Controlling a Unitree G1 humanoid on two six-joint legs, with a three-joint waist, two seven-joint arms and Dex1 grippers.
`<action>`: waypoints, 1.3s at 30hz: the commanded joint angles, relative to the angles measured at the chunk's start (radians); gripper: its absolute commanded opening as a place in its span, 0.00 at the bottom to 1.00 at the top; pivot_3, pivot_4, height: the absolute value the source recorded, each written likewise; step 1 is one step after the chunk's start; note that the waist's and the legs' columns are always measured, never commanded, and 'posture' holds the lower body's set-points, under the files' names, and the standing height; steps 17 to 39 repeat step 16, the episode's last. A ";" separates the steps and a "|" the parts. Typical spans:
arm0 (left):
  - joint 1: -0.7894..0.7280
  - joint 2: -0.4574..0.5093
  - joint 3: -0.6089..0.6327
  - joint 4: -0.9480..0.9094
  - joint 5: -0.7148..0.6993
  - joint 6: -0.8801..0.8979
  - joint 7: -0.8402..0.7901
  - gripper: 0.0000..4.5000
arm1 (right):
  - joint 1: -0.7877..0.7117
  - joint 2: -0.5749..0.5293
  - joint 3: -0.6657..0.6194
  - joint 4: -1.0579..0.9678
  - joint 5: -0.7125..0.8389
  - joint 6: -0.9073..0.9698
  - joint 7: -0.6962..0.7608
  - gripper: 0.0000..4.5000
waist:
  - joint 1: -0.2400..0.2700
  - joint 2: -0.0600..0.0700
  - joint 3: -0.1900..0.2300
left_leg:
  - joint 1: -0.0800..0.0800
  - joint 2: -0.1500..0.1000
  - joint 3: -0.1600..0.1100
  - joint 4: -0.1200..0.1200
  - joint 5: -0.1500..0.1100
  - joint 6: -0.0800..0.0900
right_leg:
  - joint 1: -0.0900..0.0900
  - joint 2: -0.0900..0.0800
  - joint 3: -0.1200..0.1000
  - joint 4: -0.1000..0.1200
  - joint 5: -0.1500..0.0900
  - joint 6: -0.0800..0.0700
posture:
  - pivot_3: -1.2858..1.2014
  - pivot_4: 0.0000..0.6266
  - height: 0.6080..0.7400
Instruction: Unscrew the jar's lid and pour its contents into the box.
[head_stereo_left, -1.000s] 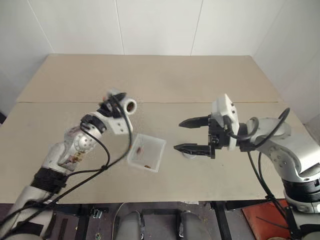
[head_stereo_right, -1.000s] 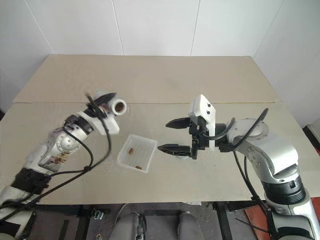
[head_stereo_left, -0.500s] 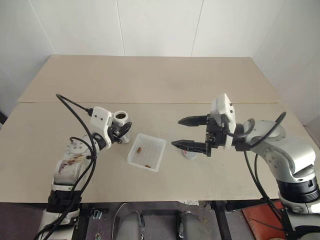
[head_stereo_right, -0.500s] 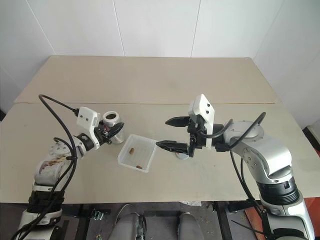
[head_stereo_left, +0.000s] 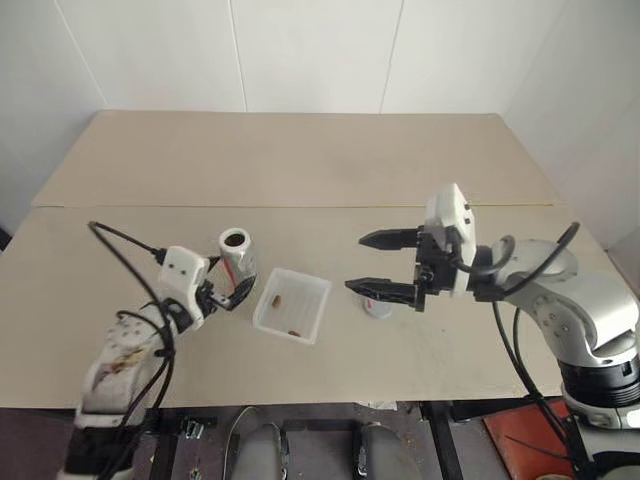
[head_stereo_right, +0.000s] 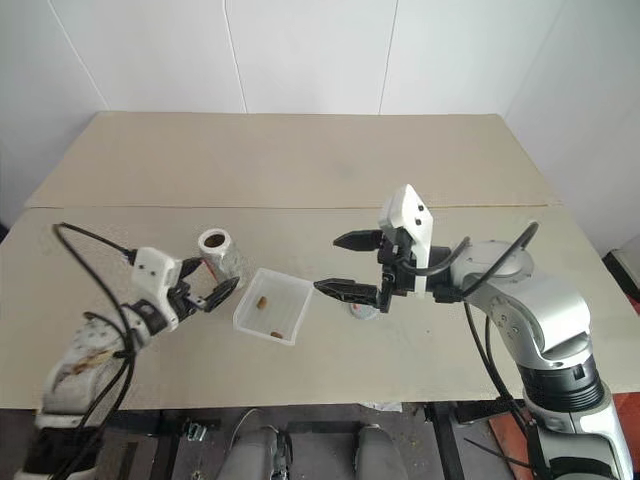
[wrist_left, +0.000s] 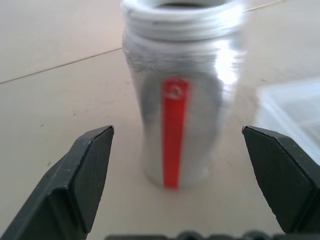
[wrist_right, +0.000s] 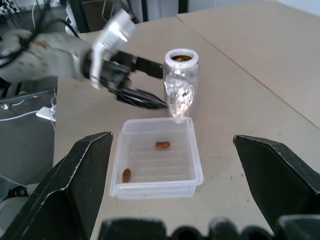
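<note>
Now the jar (head_stereo_left: 236, 254) stands upright and lidless on the worktop, just beside the box (head_stereo_left: 293, 305) on the side toward the worktop's left edge, roughly midway between the front and back edges. Two brown pieces (wrist_right: 161, 145) lie in the box, so the pour looks done and the step in hand, as I judge it, is letting go cleanly. To do that well, the left gripper (head_stereo_left: 228, 290) should draw straight back along its own line, with the jaws kept wide, so neither finger clips the jar and tips it toward the box. Its jaws stand spread on either side of the jar, not touching it, pointing roughly level from the front-left. The lid (head_stereo_left: 378, 305) lies on the worktop beyond the box's other side. Above it hangs the right gripper (head_stereo_left: 380, 264), jaws spread and empty, pointing toward the worktop's left edge.
</note>
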 joint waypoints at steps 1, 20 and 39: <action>0.093 0.073 0.131 -0.169 -0.107 0.045 -0.069 0.99 | 0.017 -0.040 -0.055 -0.015 0.021 -0.014 0.032 1.00 | -0.001 0.000 0.000 | 0.000 0.000 0.000 0.000 0.000 0.000 | 0.000 0.000 0.000 0.000 0.000 0.000 | 0.52 0.24 1.00; 0.179 0.289 0.370 -0.184 -0.326 -0.049 -0.414 0.99 | 0.243 -0.162 -0.202 0.093 -0.085 -0.251 0.168 1.00 | 0.006 0.001 0.000 | 0.006 0.000 0.003 -0.002 0.000 0.000 | 0.004 0.000 0.001 -0.002 -0.002 -0.002 | 0.52 0.24 1.00; 0.179 0.289 0.370 -0.184 -0.326 -0.049 -0.414 0.99 | 0.243 -0.162 -0.202 0.093 -0.085 -0.251 0.168 1.00 | 0.006 0.001 0.000 | 0.006 0.000 0.003 -0.002 0.000 0.000 | 0.004 0.000 0.001 -0.002 -0.002 -0.002 | 0.52 0.24 1.00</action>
